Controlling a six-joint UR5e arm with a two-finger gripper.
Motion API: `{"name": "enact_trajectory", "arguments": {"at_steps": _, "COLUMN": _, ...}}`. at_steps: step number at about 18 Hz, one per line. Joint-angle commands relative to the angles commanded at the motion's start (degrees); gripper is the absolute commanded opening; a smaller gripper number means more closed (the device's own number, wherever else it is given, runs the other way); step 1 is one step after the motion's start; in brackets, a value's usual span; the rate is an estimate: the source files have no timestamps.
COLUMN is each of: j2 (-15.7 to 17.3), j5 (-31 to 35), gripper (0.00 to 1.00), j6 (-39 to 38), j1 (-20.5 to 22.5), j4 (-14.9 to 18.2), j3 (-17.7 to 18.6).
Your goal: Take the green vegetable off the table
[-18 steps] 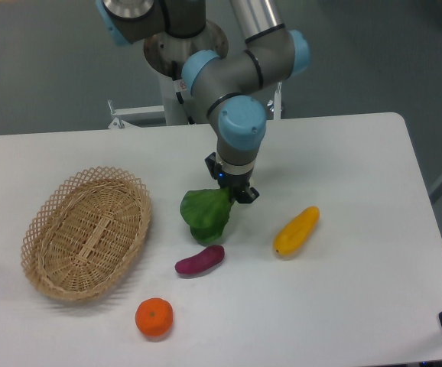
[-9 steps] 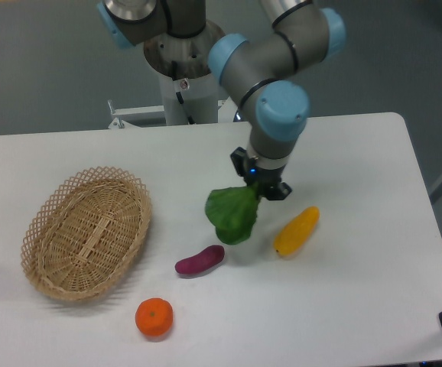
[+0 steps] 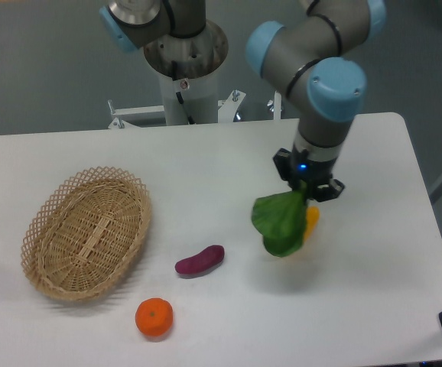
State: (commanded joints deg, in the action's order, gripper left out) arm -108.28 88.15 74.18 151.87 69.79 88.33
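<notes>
The gripper (image 3: 310,193) is clenched on the green vegetable (image 3: 280,222), which hangs above the white table (image 3: 374,275), partly hiding a yellow vegetable (image 3: 311,220). A purple piece (image 3: 199,261), an orange (image 3: 154,317) and a wicker basket (image 3: 86,232) lie to the left. No writing is legible.

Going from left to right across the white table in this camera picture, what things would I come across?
Wicker basket → orange fruit → purple eggplant-like piece → green vegetable, hanging from the gripper. The yellow vegetable is mostly hidden behind the green one, so I leave it out of the order.
</notes>
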Motion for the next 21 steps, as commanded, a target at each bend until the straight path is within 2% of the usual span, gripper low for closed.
{"name": "enact_trajectory", "arguments": {"at_steps": 9, "j2": -4.3, "j5": 1.1, "gripper": 0.21, "j6": 0.1, "j1": 0.4, "j4": -1.8, "j3": -4.2}}
{"name": "enact_trajectory", "arguments": {"at_steps": 12, "j2": -4.7, "j5": 3.2, "gripper": 0.21, "j6": 0.3, "j1": 0.4, "j4": -1.4, "j3": -5.3}}
{"name": "enact_trajectory", "arguments": {"at_steps": 21, "j2": -5.1, "j5": 3.7, "gripper": 0.21, "j6": 0.7, "j1": 0.4, "j4": -1.4, "j3": -5.7}}
